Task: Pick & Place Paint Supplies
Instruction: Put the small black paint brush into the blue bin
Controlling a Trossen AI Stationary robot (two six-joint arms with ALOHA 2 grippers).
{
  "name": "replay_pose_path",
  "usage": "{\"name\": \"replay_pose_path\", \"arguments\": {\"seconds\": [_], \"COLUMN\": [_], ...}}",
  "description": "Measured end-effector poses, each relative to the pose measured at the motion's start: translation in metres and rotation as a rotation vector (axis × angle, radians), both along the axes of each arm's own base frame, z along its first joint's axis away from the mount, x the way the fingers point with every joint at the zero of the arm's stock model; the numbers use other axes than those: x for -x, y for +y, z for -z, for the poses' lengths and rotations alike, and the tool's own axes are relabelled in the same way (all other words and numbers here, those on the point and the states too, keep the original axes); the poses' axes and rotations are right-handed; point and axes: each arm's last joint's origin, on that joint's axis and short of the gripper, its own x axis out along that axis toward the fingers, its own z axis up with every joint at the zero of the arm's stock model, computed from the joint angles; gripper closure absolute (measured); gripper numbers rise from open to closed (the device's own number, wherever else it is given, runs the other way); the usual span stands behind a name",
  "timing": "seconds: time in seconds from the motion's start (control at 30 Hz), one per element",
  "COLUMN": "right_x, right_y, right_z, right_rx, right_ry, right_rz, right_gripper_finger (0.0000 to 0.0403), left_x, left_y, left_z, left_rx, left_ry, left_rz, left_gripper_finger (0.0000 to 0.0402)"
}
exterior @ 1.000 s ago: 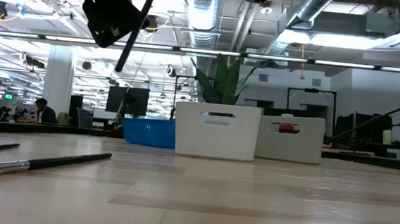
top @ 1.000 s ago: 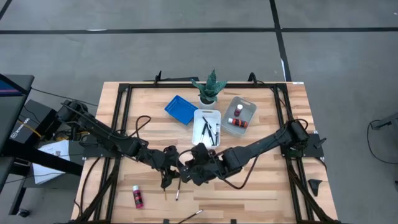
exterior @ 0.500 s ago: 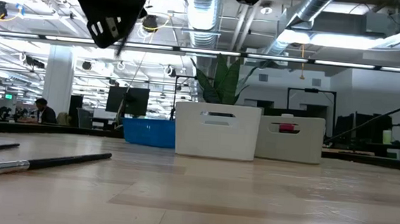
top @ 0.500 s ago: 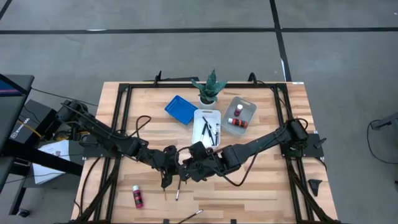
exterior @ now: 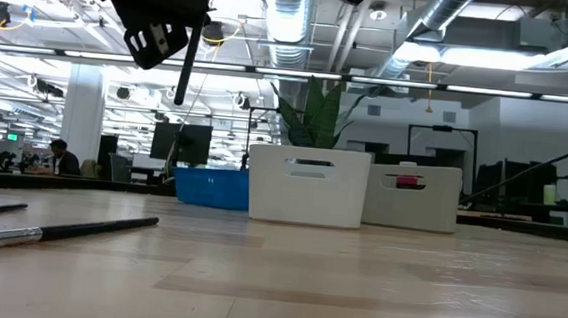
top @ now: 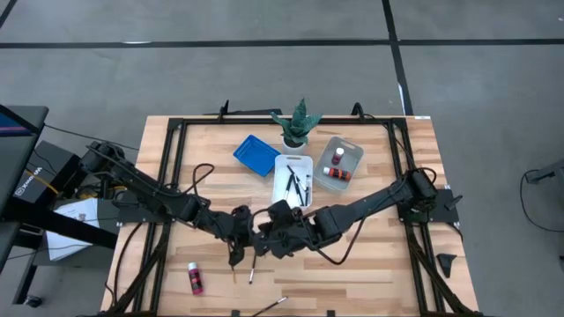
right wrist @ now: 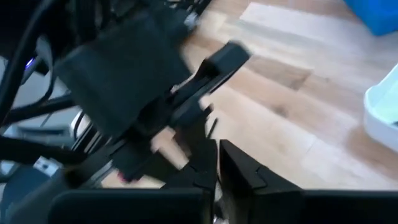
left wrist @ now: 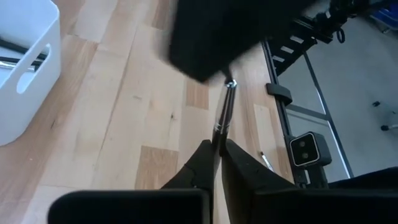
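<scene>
A thin dark paintbrush point(left wrist: 224, 109) hangs in the air over the table's near middle, between my two grippers. My left gripper point(left wrist: 217, 146) is shut on one end of it. My right gripper point(right wrist: 216, 155) is shut and faces the left gripper point(right wrist: 124, 106) closely; it meets the brush's other end. In the high view both grippers point(top: 242, 239) point(top: 267, 239) nearly touch. In the low view the brush point(exterior: 188, 62) hangs steeply below a dark gripper. Loose brushes point(top: 251, 276) and a red bottle point(top: 195, 278) lie flat on the table near its front edge. My left gripper pinches the brush's dark shaft point(left wrist: 219, 132) between its two fingertips. The brush runs on along the line of the fingers toward my right gripper, clear of the table. My right gripper has the brush's other end point(left wrist: 228, 81), beside a shiny metal ring. Its own dark body hides the fingers' place on the brush. The brush is lifted clear of the table.
At the table's far middle stand a white tray point(top: 293, 180) with several brushes, a grey tray point(top: 339, 163) with red bottles, a blue tray point(top: 256, 154) and a potted plant point(top: 298, 123). Another brush point(top: 273, 304) lies at the near edge. Black frame rails border the table.
In the low view the hanging brush stood slanted a second ago and now stands steeper, close to upright. Both arms have kept their places over the table's near middle.
</scene>
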Motion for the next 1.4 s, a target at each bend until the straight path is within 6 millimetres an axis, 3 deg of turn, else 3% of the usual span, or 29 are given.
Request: {"name": "replay_pose_path", "arguments": {"seconds": [0.23,0.4,0.6,0.83,0.97,1.13,1.4], "right_x": [0.005,0.029,0.062,0.087,0.101,0.117,0.138], "right_y": [-0.007,-0.02,-0.027,-0.029,-0.028,-0.033,-0.032], "right_z": [-0.009,-0.02,-0.031,-0.033,-0.038,-0.045,-0.069], "right_rx": [0.019,0.04,0.07,0.096,0.124,0.157,0.167], "right_ry": [0.001,0.102,0.237,0.364,0.414,0.478,0.373], "right_rz": [0.03,0.124,0.201,0.271,0.277,0.304,0.286], "right_gripper_finger": [0.0323,0.0267,0.0225,0.0224,0.0227,0.0226,0.023], "left_x": [0.002,0.002,0.01,0.021,0.022,0.019,0.006], "left_y": [0.002,0.015,0.063,0.136,0.173,0.207,0.232], "left_z": [0.004,0.0,-0.023,-0.044,-0.04,-0.022,0.0], "left_rx": [0.001,0.008,0.02,0.11,0.149,0.204,0.266], "left_ry": [0.051,0.062,0.027,-0.058,-0.046,0.021,0.036], "left_rz": [-0.014,-0.101,-0.384,-0.728,-0.827,-0.942,-0.978], "left_gripper_finger": [0.0398,0.0398,0.0398,0.0398,0.0398,0.0398,0.0398]}}
